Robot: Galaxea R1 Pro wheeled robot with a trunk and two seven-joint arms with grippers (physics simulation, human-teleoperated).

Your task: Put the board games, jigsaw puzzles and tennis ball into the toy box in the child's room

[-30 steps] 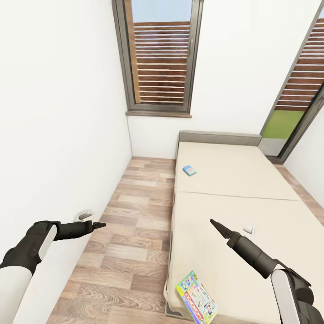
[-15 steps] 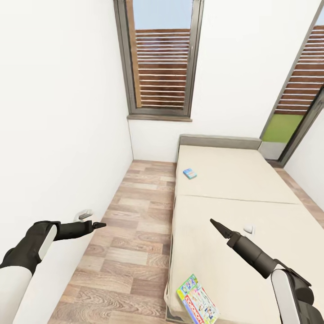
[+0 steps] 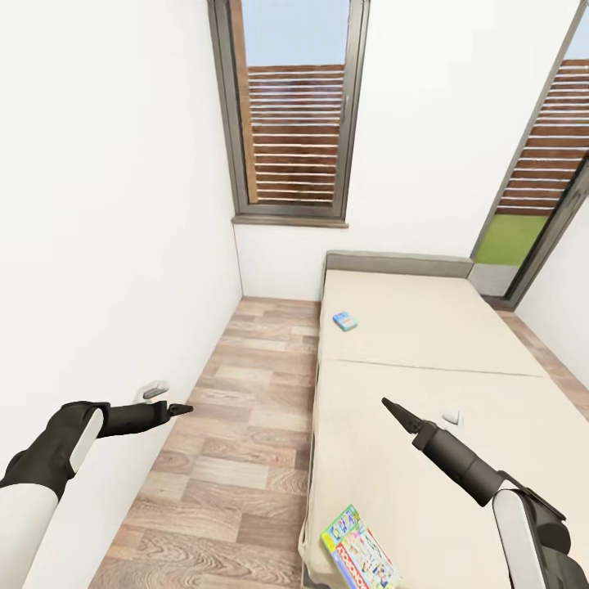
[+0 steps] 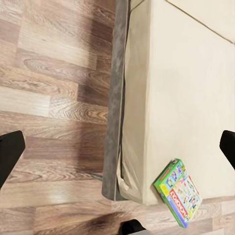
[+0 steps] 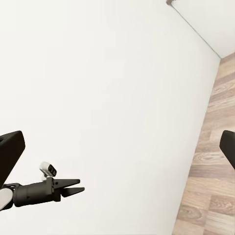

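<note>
Both grippers hang empty: the left gripper (image 3: 182, 407) at the lower left of the frame over the wood floor (image 3: 237, 425), the right gripper (image 3: 387, 405) at lower centre above the bed (image 3: 425, 327); whether each stands parted or closed I cannot tell. Over the last second the whole view has slid downward, so the camera has moved, not the toys. The white and green board game (image 3: 358, 559) lies at the bed's near corner, bottom of frame; the small blue board game (image 3: 344, 321) sits mid-frame. Judging by this, the robot is only approaching; no pick begun
</note>
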